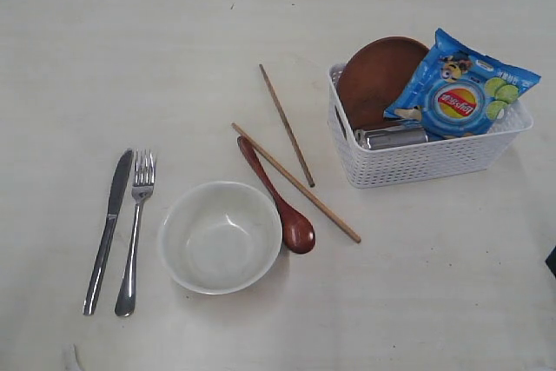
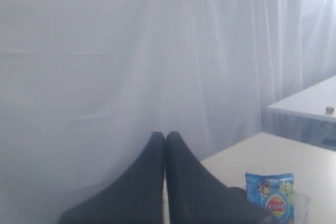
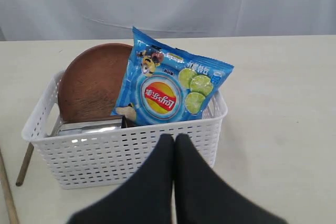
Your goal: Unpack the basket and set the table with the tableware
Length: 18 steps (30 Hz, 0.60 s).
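Cream table (image 1: 434, 301), knife (image 1: 108, 230), fork (image 1: 135, 232), white bowl (image 1: 221, 236), wooden spoon (image 1: 280, 204), two chopsticks (image 1: 287, 125), white basket (image 1: 426, 162)

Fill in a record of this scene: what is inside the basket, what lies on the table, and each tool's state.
In basket: brown plate, steel cup, blue snack bag
On table: knife, fork, bowl, wooden spoon, two chopsticks
Left tool: shut, empty
Right tool: shut, empty, pointed at basket

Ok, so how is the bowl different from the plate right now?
The bowl is white; the plate is brown. The bowl sits upright on the table; the plate stands on edge inside the basket. Both are round.
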Each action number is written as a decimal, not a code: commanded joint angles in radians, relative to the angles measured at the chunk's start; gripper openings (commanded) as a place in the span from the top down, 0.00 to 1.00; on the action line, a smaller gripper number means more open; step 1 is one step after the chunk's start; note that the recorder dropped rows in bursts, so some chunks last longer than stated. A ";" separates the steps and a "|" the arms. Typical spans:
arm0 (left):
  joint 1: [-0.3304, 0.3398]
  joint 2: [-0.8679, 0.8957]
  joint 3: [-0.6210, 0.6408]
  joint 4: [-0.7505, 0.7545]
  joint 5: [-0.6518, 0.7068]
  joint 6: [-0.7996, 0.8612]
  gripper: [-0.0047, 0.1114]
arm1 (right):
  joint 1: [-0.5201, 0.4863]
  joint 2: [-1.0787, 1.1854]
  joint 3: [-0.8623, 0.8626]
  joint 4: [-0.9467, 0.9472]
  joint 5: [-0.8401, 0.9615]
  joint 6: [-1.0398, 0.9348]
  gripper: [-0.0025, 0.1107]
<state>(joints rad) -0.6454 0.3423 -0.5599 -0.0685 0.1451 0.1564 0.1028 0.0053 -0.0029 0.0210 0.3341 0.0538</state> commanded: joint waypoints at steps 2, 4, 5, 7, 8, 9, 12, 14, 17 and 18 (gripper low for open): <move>0.004 -0.051 0.008 -0.018 -0.013 -0.009 0.96 | -0.005 -0.005 0.003 -0.050 -0.013 -0.028 0.98; 0.004 -0.051 0.008 -0.018 -0.008 -0.021 0.96 | -0.005 -0.005 0.003 -0.101 -0.013 -0.042 0.98; 0.004 -0.051 0.008 -0.018 -0.009 -0.027 0.96 | -0.005 -0.005 0.003 -0.099 -0.013 -0.042 0.98; 0.004 -0.051 0.008 -0.018 -0.009 -0.027 0.96 | -0.005 -0.005 0.003 -0.099 -0.018 -0.042 0.98; 0.004 -0.051 0.008 -0.018 -0.009 -0.027 0.96 | -0.005 -0.005 0.003 -0.101 -0.039 -0.042 0.98; 0.004 -0.051 0.008 -0.018 -0.009 -0.027 0.96 | -0.005 -0.005 0.003 -0.101 -0.087 -0.042 0.98; 0.004 -0.051 0.008 -0.018 -0.009 -0.027 0.96 | -0.005 -0.005 0.003 -0.043 -0.453 -0.008 0.98; 0.004 -0.051 0.008 -0.018 -0.009 -0.027 0.96 | -0.005 -0.005 0.003 -0.001 -0.746 0.057 0.98; 0.004 -0.051 0.008 -0.018 -0.006 -0.027 0.96 | -0.005 -0.005 0.003 0.027 -1.110 0.088 0.98; 0.004 -0.051 0.008 -0.018 -0.006 -0.027 0.96 | -0.005 -0.005 0.003 0.039 -1.220 0.094 0.98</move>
<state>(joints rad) -0.6454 0.2949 -0.5599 -0.0718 0.1383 0.1375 0.1028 0.0035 0.0030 0.0249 -0.5431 0.1175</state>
